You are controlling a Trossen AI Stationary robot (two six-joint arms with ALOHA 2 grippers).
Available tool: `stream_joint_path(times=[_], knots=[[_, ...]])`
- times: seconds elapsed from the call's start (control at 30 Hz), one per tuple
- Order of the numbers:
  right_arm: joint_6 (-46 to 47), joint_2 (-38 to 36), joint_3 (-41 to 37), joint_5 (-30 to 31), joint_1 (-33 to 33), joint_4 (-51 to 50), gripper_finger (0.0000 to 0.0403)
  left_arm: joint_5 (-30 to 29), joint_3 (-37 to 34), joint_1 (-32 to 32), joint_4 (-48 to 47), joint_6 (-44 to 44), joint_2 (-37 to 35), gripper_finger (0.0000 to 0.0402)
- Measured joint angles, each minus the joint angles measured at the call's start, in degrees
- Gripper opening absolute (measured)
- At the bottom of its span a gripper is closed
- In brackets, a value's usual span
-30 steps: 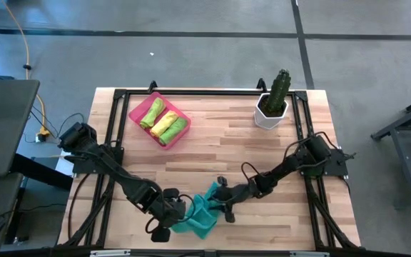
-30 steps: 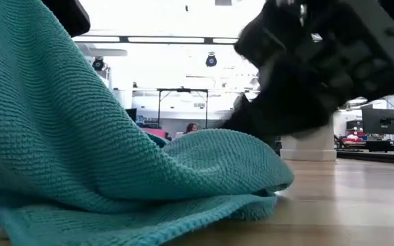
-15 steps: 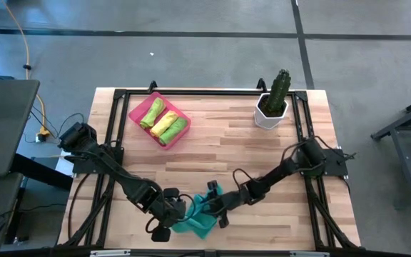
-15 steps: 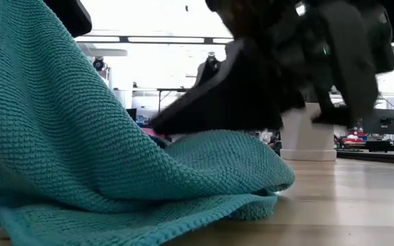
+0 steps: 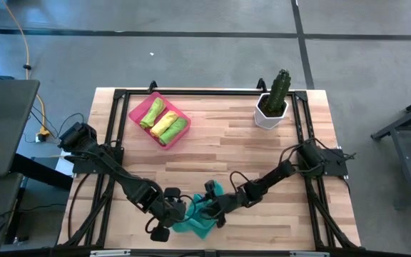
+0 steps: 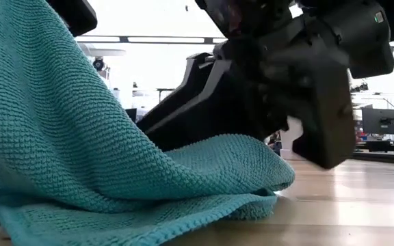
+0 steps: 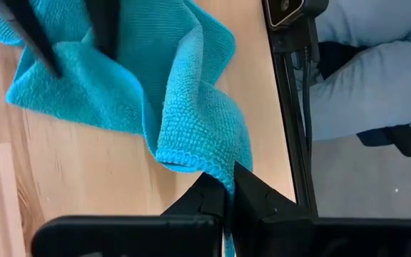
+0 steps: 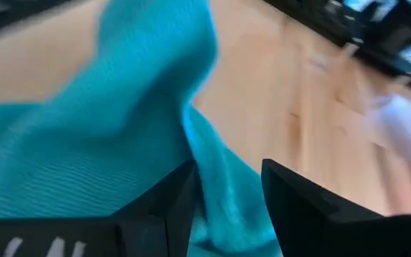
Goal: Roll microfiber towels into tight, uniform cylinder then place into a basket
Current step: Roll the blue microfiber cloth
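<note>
Teal towel (image 5: 200, 216) lies crumpled near the front edge of the table (image 5: 241, 143), one corner pinched between the closed fingers of the left gripper (image 7: 226, 194), while the right gripper (image 8: 227, 187) sits over the cloth with its fingers parted, a fold of towel between them. Pink basket (image 5: 143, 112) at the far left of the table holds three rolled towels, two lime green (image 5: 152, 111) and one yellow (image 5: 164, 123), well apart from the white pot with a cactus (image 5: 272, 107)
</note>
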Motion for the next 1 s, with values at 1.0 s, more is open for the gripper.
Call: stream_joint_path(times=[1.0], knots=[[6.1,0.0,-0.1,9.2,-2.3,-6.2,0.0126,0.0,0.0,0.0,-1.3,0.5,0.0,0.0]])
